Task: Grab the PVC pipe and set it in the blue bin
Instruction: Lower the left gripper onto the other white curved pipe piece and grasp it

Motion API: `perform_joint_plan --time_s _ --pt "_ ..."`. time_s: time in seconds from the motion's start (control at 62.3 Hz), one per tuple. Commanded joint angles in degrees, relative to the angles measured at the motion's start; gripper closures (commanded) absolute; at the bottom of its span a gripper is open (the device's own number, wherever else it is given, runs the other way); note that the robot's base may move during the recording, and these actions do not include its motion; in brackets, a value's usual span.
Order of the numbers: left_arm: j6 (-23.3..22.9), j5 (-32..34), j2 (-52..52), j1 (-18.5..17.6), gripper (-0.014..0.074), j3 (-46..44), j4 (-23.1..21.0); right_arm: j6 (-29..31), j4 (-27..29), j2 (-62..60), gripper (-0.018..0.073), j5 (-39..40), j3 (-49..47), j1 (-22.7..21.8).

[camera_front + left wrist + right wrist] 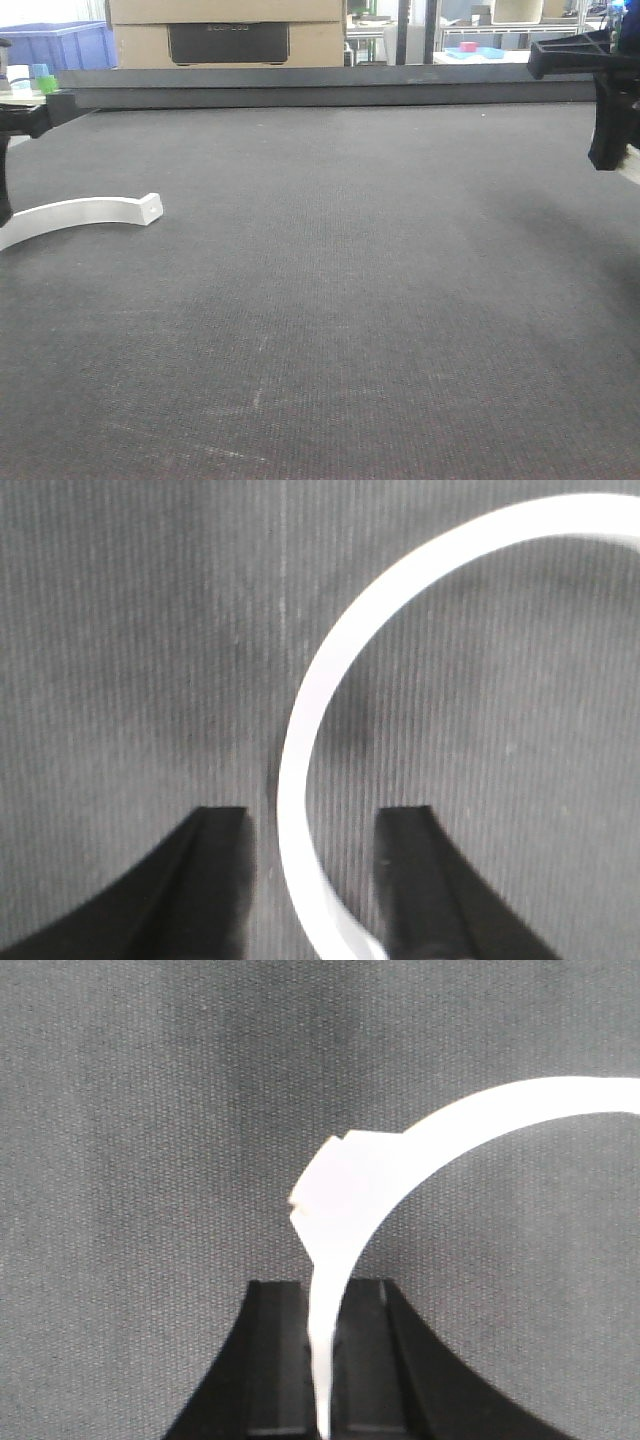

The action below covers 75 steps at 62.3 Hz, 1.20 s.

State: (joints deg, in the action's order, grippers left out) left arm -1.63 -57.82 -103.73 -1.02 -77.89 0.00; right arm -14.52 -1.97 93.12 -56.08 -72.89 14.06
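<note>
PVC pipe: white arc lying flat on bench at left edge, holed tab end pointing toward middle. We judge it light, stiff, smooth and thin-walled, so likely to pivot or slip if pinched at tip. We'd pinch across band, mid-arc.

Left claw: fingers apart, one inside curve, one outside; contact unclear.

Right claw: up near far right corner, clamped on second white arc; we cannot tell its kind.

Blue bin: beyond far left corner.
</note>
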Motion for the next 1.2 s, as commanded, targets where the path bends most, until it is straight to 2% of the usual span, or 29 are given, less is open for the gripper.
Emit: perform_joint_plan --time_s 0.0,0.385,0.53,0.835,1.189 --pt "-0.14 0.37 -1.02 0.05 0.0356 -0.38 0.34 0.11 -0.28 -0.43 0.0711 0.6 -0.29 -0.02" --pt "-0.14 0.16 -4.23 0.05 0.0366 -0.38 0.99 0.11 -0.28 -0.43 0.0711 0.72 -0.29 -0.02" --pt "-0.14 0.0 -4.88 0.05 0.0449 -0.38 1.77 0.11 -0.28 -0.43 0.0711 0.82 -0.29 -0.02" --pt "-0.14 -0.9 -4.97 0.05 0.0703 -0.38 1.77 0.11 -0.28 -0.43 0.0711 1.11 -0.29 -0.02" --pt "-0.14 -5.65 0.23 0.05 0.0707 -4.75 0.78 0.11 -0.28 -3.28 0.0711 0.68 -2.03 -0.02"
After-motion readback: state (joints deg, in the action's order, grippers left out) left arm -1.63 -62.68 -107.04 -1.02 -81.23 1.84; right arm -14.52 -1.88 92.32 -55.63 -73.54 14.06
